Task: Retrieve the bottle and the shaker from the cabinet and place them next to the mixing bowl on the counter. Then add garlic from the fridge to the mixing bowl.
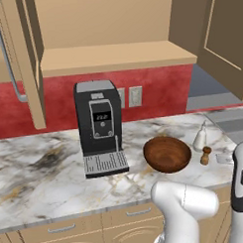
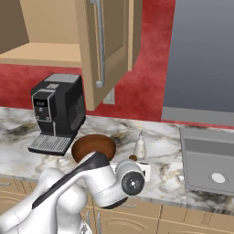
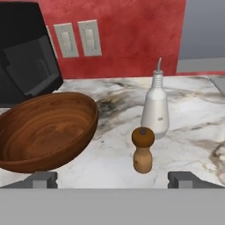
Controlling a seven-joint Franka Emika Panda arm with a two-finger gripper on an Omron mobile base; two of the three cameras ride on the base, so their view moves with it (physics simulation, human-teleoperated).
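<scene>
The dark wooden mixing bowl [image 1: 167, 154] [image 3: 44, 132] sits on the marble counter [image 1: 41, 171]. Just right of it stand the white bottle [image 1: 200, 137] [image 3: 155, 110] and, nearer me, the brown shaker [image 1: 206, 155] [image 3: 143, 149], both upright and apart from the bowl. In the right base view the bowl [image 2: 93, 147] and bottle [image 2: 140, 145] show behind my elbow. My gripper [image 3: 114, 180] is open and low in front of the shaker, holding nothing. The tan cabinet [image 1: 116, 56] above stands open with a bare shelf. The fridge and garlic are out of view.
A black coffee machine [image 1: 100, 126] stands left of the bowl against the red wall. An open cabinet door [image 2: 103, 45] hangs over the counter. A grey sink is set in the counter at the right. Tan drawers [image 1: 72, 229] run below the counter edge.
</scene>
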